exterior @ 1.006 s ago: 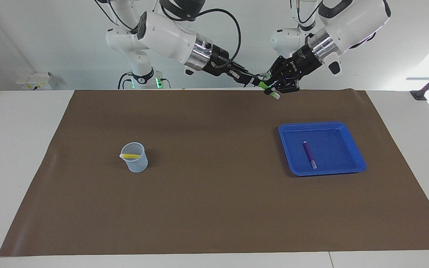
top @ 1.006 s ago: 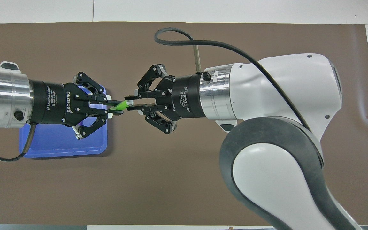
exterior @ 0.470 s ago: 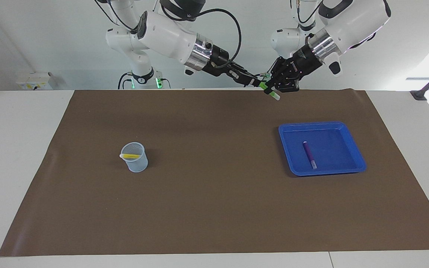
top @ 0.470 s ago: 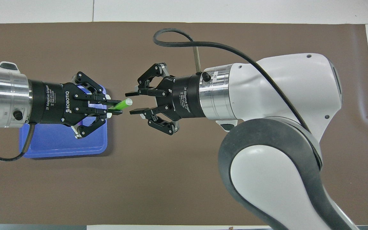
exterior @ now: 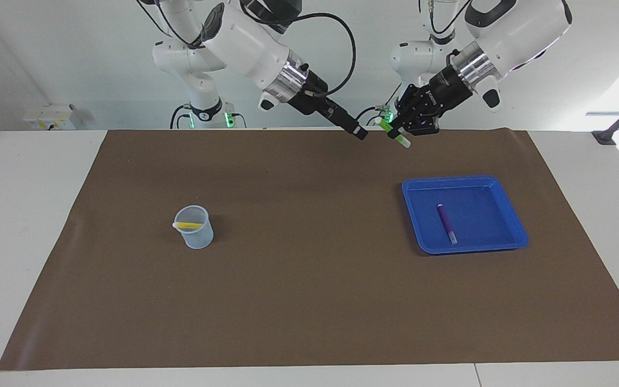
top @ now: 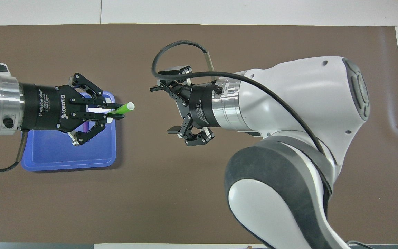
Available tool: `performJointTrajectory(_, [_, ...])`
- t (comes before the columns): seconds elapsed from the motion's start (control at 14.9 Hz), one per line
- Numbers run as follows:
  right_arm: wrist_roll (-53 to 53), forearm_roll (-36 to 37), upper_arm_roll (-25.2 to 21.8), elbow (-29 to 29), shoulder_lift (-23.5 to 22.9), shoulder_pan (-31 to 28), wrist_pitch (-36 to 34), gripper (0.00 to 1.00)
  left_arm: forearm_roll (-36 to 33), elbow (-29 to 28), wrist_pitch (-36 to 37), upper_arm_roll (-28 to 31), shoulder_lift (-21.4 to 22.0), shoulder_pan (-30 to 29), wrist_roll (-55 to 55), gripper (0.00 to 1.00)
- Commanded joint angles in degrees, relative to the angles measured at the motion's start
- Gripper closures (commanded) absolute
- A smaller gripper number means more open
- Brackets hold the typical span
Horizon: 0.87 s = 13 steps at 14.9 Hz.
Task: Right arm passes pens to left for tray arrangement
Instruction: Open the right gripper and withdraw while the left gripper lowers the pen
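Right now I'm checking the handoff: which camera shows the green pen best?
The overhead view: the green pen juts clearly from the left gripper, whose fingers are shut on it. In the facing view it is small and half hidden by that gripper.

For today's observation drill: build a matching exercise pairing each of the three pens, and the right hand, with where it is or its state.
Things:
1. green pen
2. purple pen
3. yellow pen
4. right hand

Places or states:
A. in the clear cup
B. open, holding nothing
C. lying in the blue tray
D. gripped by the left hand

Pairs: 1-D, 2-C, 3-A, 4-B
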State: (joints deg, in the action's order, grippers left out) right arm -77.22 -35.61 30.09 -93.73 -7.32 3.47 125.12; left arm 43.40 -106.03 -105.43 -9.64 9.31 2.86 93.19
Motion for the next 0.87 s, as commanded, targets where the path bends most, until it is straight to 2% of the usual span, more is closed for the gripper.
performJointTrajectory(0.0, [0.9, 9.3, -0.4, -2.2, 1.8, -0.3, -2.9, 0.00, -3.1, -3.7, 0.2, -0.1, 2.5, -3.3, -11.2, 1.00])
performJointTrajectory(0.27, [11.6, 17.8, -5.2, -7.3, 4.8, -0.4, -7.3, 0.00, -8.0, -6.1, 2.8, 0.1, 3.2, -8.7, -32.0, 1.00])
performJointTrajectory(0.54, [29.6, 22.6, -12.6, -13.8, 7.8, -0.4, -8.0, 0.00, -15.0, -8.6, 3.2, 0.1, 2.3, -12.7, -55.8, 1.00])
performJointTrajectory(0.8, [47.1, 25.9, -20.9, -17.3, 8.6, -0.4, -7.9, 0.00, -22.8, -10.2, 2.2, 0.1, -2.8, -17.2, -79.4, 1.00])
